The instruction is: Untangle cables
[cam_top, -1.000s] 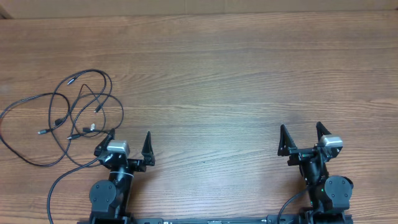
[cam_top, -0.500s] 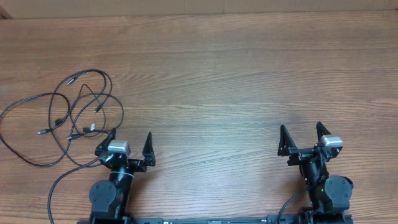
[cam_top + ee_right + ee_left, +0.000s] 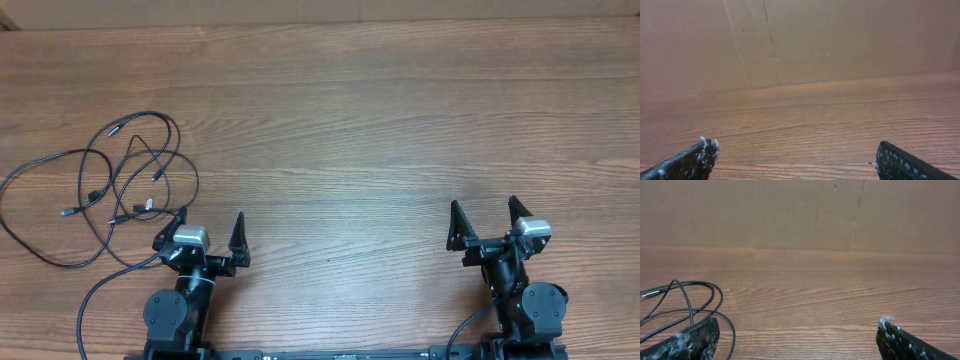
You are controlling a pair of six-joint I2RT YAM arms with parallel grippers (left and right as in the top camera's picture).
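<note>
Evidently unstarted: cables (image 3: 122,188) lie tangled at left; left gripper (image 3: 210,215) and right gripper (image 3: 483,203) gape, empty.

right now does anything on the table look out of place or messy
Only the thin black cables: they lie in a loose overlapping tangle at the wooden table's left side, beside the open left pincer. Nothing looks spilled or damaged.

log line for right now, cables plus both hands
thin black tangled cables: loose heap, left side of brown wooden table | left hand: open, empty, near heap | right hand: open, empty | grasp: none yet
</note>
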